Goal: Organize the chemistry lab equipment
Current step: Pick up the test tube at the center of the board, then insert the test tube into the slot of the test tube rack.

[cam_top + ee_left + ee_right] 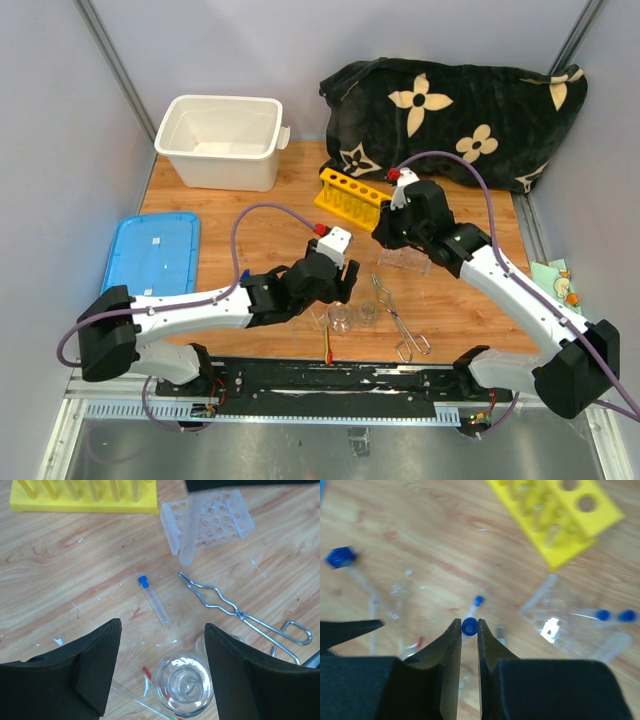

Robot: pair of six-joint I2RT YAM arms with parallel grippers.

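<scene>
**Desk:** Yellow rack [352,197] and clear plastic rack [405,258] stand mid-table. How far along is the sorting?

**Photographer:** Early, I'd judge. The right gripper [469,621] is clamped on a blue-capped tube [469,627], raised beside the clear plastic rack and not yet seated.

**Desk:** And the other arm?

**Photographer:** The left gripper [162,625] hangs with jaws apart, holding nothing, over a loose tube [154,600] lying flat on the wood. Two small beakers [353,317], the metal tongs [400,318] and the red-tipped stick [328,345] lie unsorted near the front edge. Most of the job looks undone.
</scene>
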